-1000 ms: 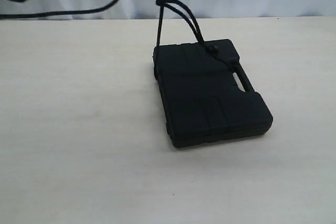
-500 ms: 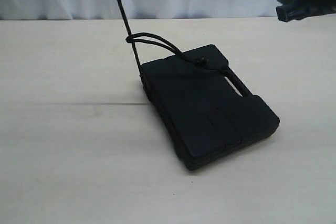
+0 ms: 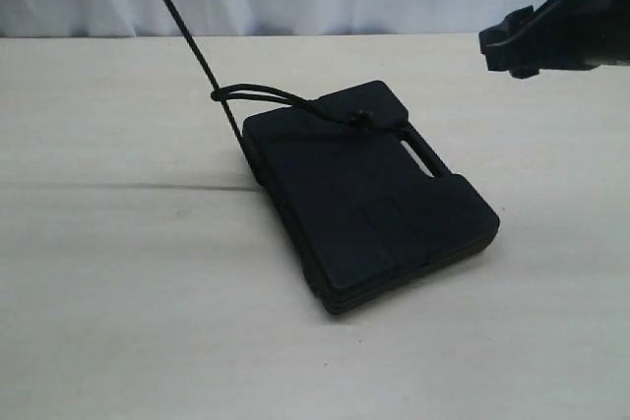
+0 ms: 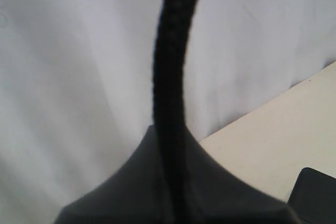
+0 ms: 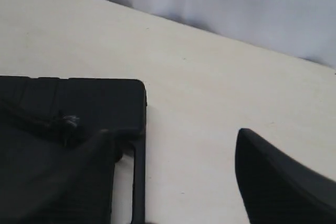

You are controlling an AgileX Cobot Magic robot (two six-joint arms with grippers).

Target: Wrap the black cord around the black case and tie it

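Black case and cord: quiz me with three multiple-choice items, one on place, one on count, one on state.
1. Where is the knot in the black cord?
A) hanging in mid-air
B) on the black case, on its top by the slot handle
C) under the case
2. How many grippers show in the exterior view?
A) none
B) one
C) two
3. The cord rising from the case's corner is:
A) coiled
B) slack
C) taut
Answers: B, the knot lies beside the handle; B, only the right gripper shows; C, it runs straight out of frame.
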